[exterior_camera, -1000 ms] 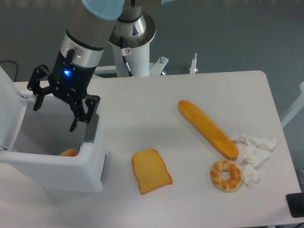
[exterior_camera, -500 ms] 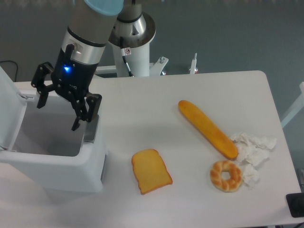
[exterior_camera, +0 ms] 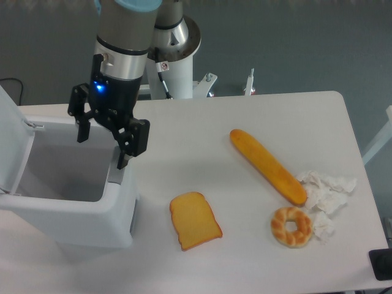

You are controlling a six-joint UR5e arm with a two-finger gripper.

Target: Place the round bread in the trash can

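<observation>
The white trash can (exterior_camera: pixel 119 208) stands at the left of the table with its lid swung up and its inside showing only grey walls. My gripper (exterior_camera: pixel 103 144) hangs open over the can's right rim, nothing between its black fingers (exterior_camera: pixel 125 142). The round bread is out of view.
On the table lie a slice of toast (exterior_camera: pixel 195 219), a long orange baguette (exterior_camera: pixel 267 166), a golden ring-shaped bread (exterior_camera: pixel 291 226) and crumpled white paper (exterior_camera: pixel 324 193). The arm's white base (exterior_camera: pixel 171 55) stands behind the table.
The gripper has moved right, from over the can's opening to its right rim. An orange-tinted item seen low inside the can a second ago no longer shows.
</observation>
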